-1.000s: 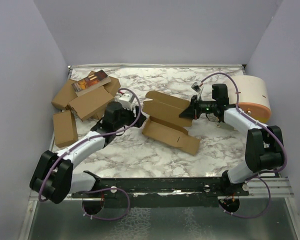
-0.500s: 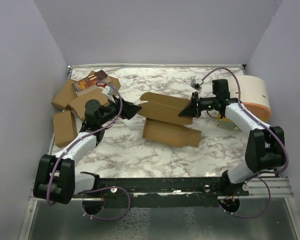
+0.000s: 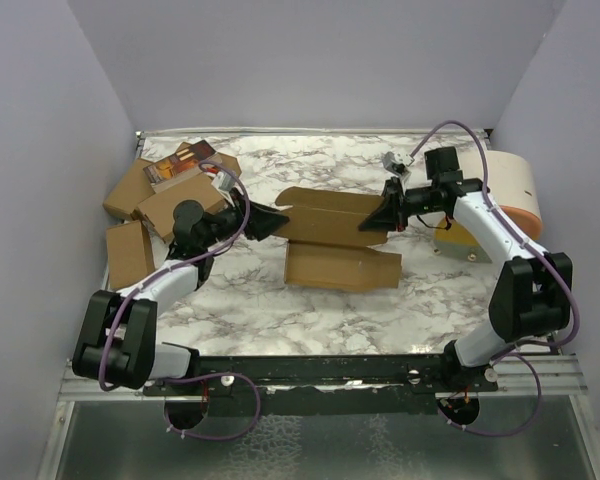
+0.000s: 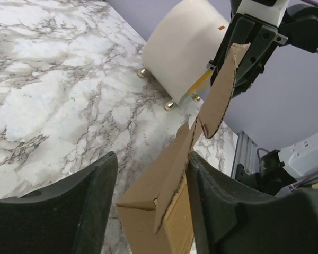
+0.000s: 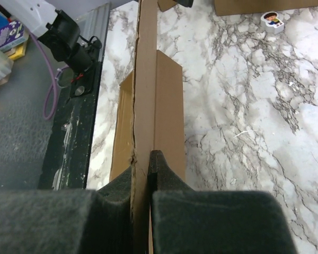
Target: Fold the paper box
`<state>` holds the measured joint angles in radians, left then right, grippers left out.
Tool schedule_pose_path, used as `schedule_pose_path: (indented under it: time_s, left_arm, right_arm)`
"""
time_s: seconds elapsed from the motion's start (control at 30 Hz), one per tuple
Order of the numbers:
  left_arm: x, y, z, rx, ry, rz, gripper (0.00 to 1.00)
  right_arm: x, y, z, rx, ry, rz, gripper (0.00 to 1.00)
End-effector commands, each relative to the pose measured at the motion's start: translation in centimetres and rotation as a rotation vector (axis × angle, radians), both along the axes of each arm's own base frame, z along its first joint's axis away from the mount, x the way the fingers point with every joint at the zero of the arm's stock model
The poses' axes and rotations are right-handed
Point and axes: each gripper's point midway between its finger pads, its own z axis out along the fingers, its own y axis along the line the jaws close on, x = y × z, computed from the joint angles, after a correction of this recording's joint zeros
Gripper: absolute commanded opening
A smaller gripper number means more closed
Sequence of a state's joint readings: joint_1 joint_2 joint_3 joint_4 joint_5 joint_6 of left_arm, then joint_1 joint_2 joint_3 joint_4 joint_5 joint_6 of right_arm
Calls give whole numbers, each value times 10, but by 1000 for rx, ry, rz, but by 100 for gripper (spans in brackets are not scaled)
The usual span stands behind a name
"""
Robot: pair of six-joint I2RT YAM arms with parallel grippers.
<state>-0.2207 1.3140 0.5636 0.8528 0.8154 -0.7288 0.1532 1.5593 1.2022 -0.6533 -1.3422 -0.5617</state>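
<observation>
The paper box is an open brown cardboard sheet at the table's middle. Its lower part (image 3: 340, 268) hangs above the marble and its upper panel (image 3: 325, 215) is lifted. My right gripper (image 3: 376, 222) is shut on the panel's right end; in the right wrist view the pads (image 5: 167, 174) pinch the panel (image 5: 146, 79) edge-on. My left gripper (image 3: 270, 220) is open at the box's left end. In the left wrist view the folded end (image 4: 159, 206) sits between the spread fingers (image 4: 74, 211), close against the right one.
A heap of brown cartons (image 3: 170, 195) with a printed box (image 3: 180, 163) on top fills the back left, and one carton (image 3: 130, 255) lies nearer. A large white cylinder with an orange rim (image 3: 505, 190) stands at the right, behind my right arm. Purple walls enclose three sides.
My left gripper rose by the lifted panel's left end. My right gripper raised the panel; the box's lower part swung straighter.
</observation>
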Motion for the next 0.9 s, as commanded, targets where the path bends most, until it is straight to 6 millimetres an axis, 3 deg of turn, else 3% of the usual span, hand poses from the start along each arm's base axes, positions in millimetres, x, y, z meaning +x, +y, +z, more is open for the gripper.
schedule_pose_path:
  time_s: [0.0,0.2,0.4,0.53,0.63,0.7,0.87]
  left_arm:
    - [-15,-14,5,-25,-41,-105,52]
    - [-25,-25,7,-32,-62,-172,46]
    - [-30,-32,8,-28,-69,-223,31]
    - [-36,-39,4,-23,-61,-266,29]
    - [-39,-41,4,-20,-62,-291,7]
    - [-40,-41,4,-21,-67,-293,0]
    - [-40,-36,13,-16,-137,-240,0]
  right_arm:
    - [-9,4,9,42,4,66,1]
    - [-8,6,10,37,7,81,1]
    - [-9,8,4,8,-4,89,1]
    - [-9,8,1,-11,-14,90,1]
    - [-9,7,1,-19,-22,90,1]
    - [-9,7,0,-22,-18,89,1]
    - [-9,7,5,-24,-25,83,9]
